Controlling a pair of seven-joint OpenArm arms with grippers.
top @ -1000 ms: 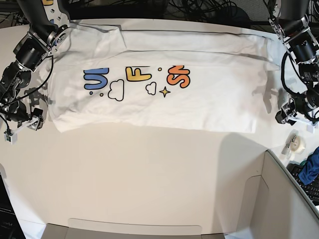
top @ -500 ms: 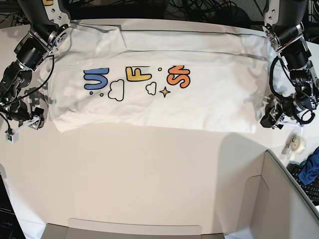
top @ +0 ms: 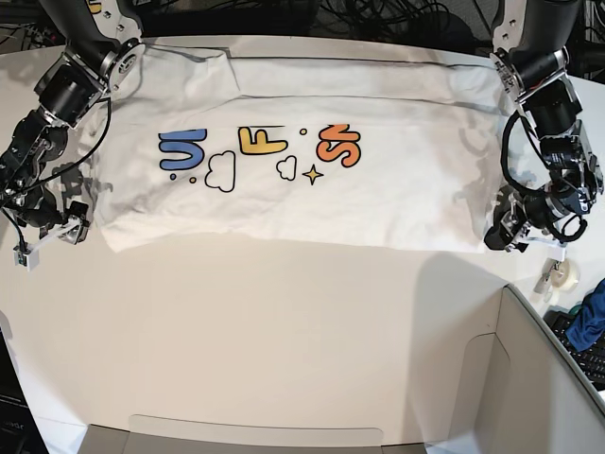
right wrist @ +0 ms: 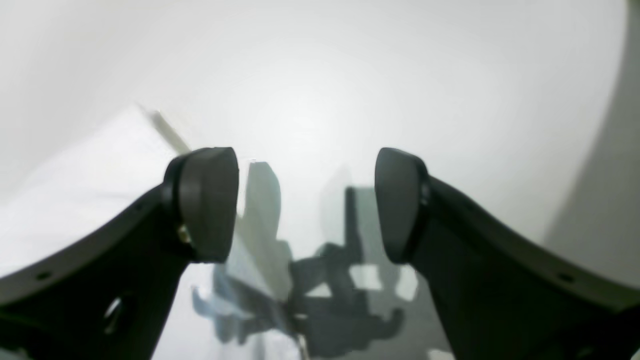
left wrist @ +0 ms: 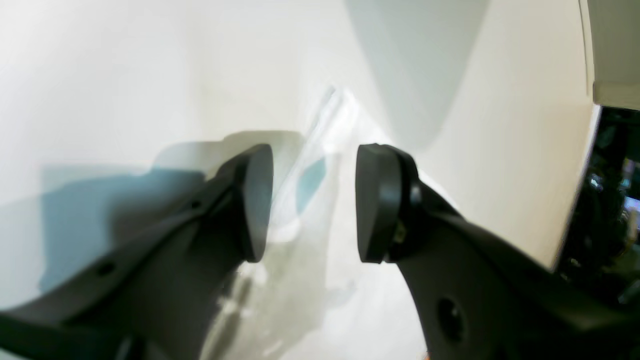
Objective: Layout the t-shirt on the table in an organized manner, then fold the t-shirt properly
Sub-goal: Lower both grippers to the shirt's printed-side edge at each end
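One white t-shirt [top: 302, 180] lies spread flat on the off-white table [top: 284, 331], cartoon lettering up, its long axis running left to right across the far half of the tabletop. A folded band runs along its far edge, and which end is the collar cannot be told from here. Both near corners sit just inside the two arms. The left gripper [top: 498, 236] hangs at the scene's right, at the shirt's near right corner; the left wrist view shows its jaws apart with nothing between them, a blurred cloth edge [left wrist: 320, 130] lying straight ahead of the fingertips [left wrist: 257, 200]. The right gripper [top: 66, 219] waits at the scene's left, just outside the near left corner, jaws spread wide and empty over bare table, the hem off to one side. Judged from this, each arm need only reach inward to pinch its own corner. A tape roll [top: 560, 274] and a blue cloth [top: 586, 322] lie off to the right
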